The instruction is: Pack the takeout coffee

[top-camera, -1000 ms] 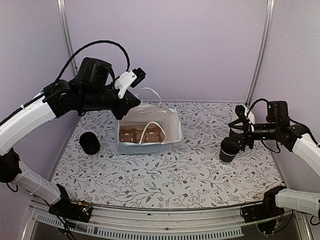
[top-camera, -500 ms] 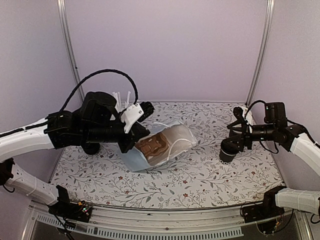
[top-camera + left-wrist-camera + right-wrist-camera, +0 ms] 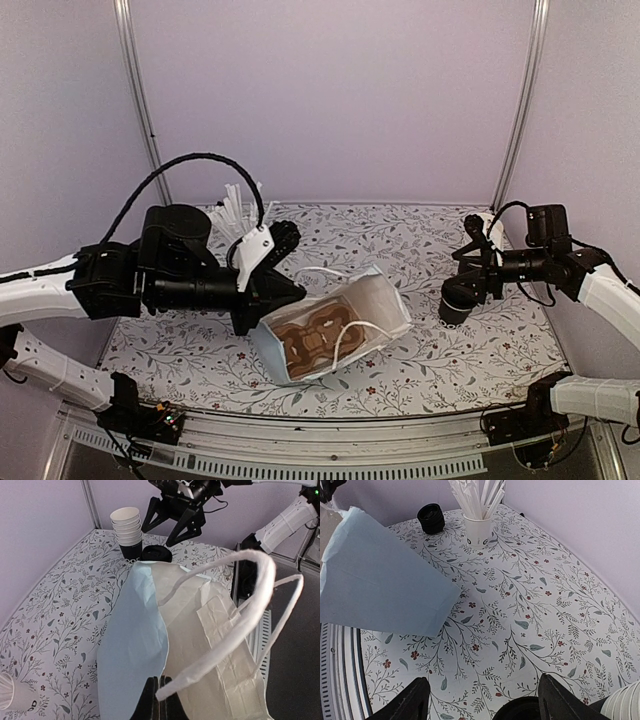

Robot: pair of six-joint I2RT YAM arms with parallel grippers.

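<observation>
Quick count first: one brown two-hole carrier point(image 3: 312, 340), sitting inside the one pale blue paper bag point(image 3: 388, 308) near the middle of the table point(image 3: 480, 370). One black lidded cup point(image 3: 456, 306) stands over on the right, well apart from the bag, and there's one stack of nested cups point(image 3: 127, 527) just beside it, too small for me to count properly. There's also one white cup of straws point(image 3: 477, 530) at the back left, and one round black thing point(image 3: 431, 518) near it, can't tell if it's lids or a cup. The left arm stretches low across the table, and the left gripper point(image 3: 156, 698) is pinched tight on the bag's rim by a handle. The bag is tipped over with its mouth facing up and toward the front. The right arm reaches in from the right side with the right gripper point(image 3: 482, 680) spread wide over the lidded cup, not squeezing it. The top view hides the round black thing behind the left arm, and the right wrist view cuts the lidded cup off at the bottom edge.
</observation>
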